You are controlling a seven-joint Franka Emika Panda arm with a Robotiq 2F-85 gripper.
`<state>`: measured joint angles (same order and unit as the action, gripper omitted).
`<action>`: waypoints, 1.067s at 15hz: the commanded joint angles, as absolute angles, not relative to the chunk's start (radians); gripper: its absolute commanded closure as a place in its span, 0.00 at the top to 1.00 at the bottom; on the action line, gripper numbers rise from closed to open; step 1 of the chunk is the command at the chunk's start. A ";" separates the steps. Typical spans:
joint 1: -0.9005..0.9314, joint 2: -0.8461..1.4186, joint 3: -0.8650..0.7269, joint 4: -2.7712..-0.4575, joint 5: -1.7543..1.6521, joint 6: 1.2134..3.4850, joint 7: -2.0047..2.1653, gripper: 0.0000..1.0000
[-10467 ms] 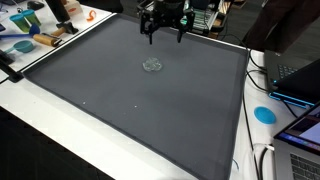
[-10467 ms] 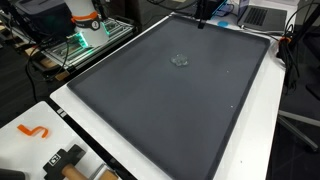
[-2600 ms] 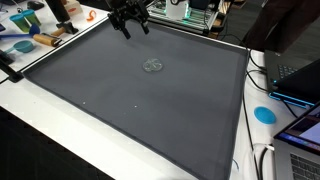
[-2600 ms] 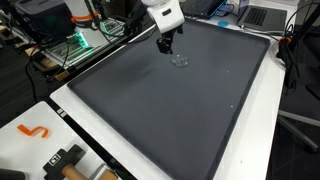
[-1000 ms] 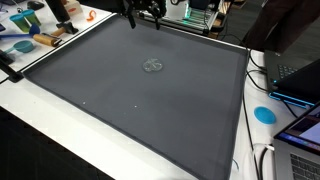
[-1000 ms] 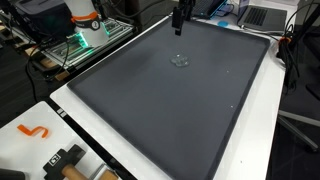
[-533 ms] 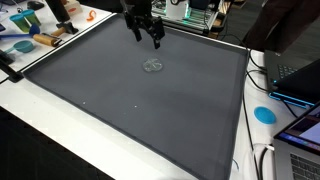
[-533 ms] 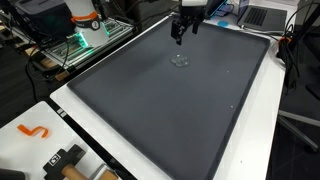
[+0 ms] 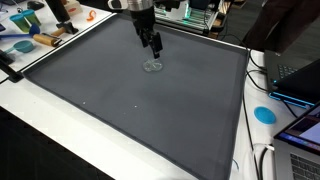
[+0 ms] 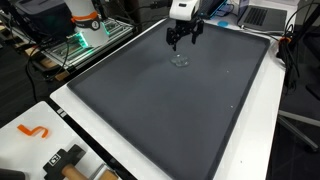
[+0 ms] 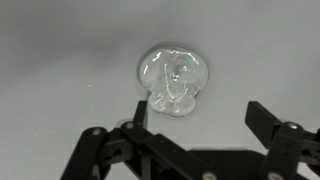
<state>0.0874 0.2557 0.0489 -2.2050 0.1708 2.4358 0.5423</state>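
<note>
A small clear, crumpled, glossy object (image 9: 152, 66) (image 10: 181, 60) lies on the large dark grey mat (image 9: 130, 110) (image 10: 170, 110), toward its far side. My gripper (image 9: 153, 47) (image 10: 183, 42) hangs just above it, open and holding nothing. In the wrist view the clear object (image 11: 173, 80) fills the upper middle. The gripper (image 11: 199, 112) stands open below it with its black fingers (image 11: 257, 113) spread wide. The object sits nearer the left finger, which it partly overlaps, and the space between the tips shows mostly bare mat.
White table edges surround the mat. An orange hook (image 9: 88, 15) (image 10: 33, 130) and tools (image 9: 30, 42) lie beyond one edge. A blue disc (image 9: 264, 114), cables and laptops (image 9: 300, 75) (image 10: 262, 15) crowd the other sides. A black and wooden tool (image 10: 65, 160) lies near a corner.
The gripper has come in from the far edge of the mat and dropped to just above the clear object. Its jaws stayed open. The object has not moved.
</note>
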 commanded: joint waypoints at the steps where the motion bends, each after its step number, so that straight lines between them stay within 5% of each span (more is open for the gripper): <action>1: 0.113 0.272 0.029 -2.246 0.163 2.469 0.594 1.00; 11: 0.135 0.355 0.017 -2.264 0.160 2.555 0.630 1.00; 12: 0.137 0.363 0.016 -2.263 0.160 2.565 0.629 0.96; 13: 0.142 0.369 0.012 -2.263 0.158 2.576 0.633 0.75; 16: 0.152 0.380 0.005 -2.263 0.156 2.603 0.633 0.62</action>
<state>0.1248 0.3694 0.0280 -2.2528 0.1686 2.5662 0.6087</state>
